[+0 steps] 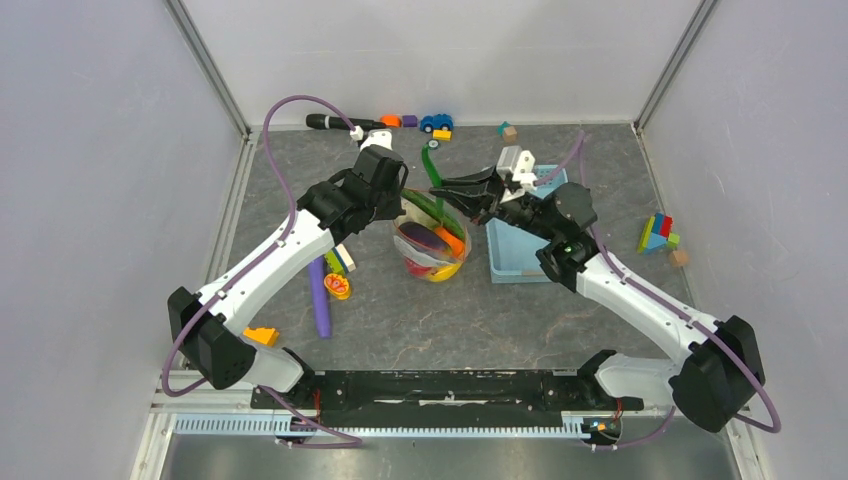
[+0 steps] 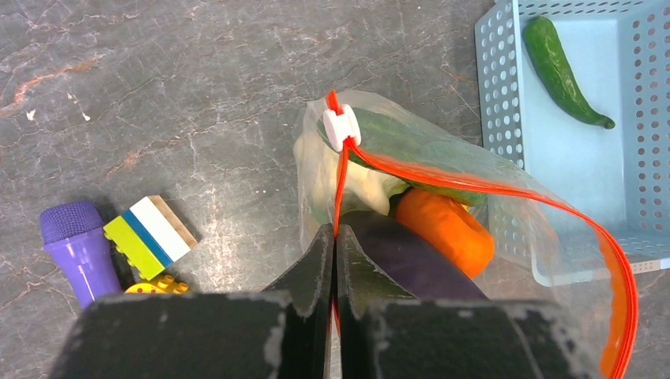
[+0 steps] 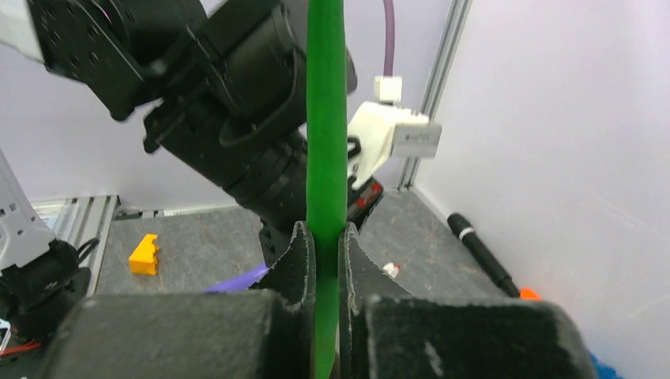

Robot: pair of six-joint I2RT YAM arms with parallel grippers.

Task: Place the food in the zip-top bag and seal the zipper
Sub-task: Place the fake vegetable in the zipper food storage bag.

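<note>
Two pincers, and both of yours are squeezed tight. Can you see what your left pincer (image 2: 335, 234) has?

Yes, look. It is pinching the zipper (image 2: 338, 185), the thin orange-red strip. The white slider (image 2: 341, 128) sits on that strip at 12 o'clock from your pincer, and it does not touch the fingers.

Where is the zip-top bag (image 1: 428, 252)?

From the top camera it is in the middle of the table (image 1: 450, 325), between your two arms. Past the slider the strip splits in two, so the mouth is open.

What food is inside?

You can see the pale cabbage (image 2: 348, 180), the green cucumber (image 2: 411, 146), an orange piece (image 2: 442, 229) and the purple eggplant (image 2: 411, 264). They are all packed close together.

What about your right pincer (image 3: 324, 237)?

It is clamped on a long green stick (image 3: 325, 118). The stick stands straight up between the fingers. I cannot tell what the stick is.

Anything else near the bag?

The light blue basket (image 1: 515, 262) is just beside it at 3 o'clock. One green piece (image 2: 562, 69) lies in the basket. The long purple stick (image 1: 320, 295) lies on the table at 8 o'clock from the bag. The little toy car (image 1: 436, 122) is well apart at 12 o'clock, by the back wall.
</note>
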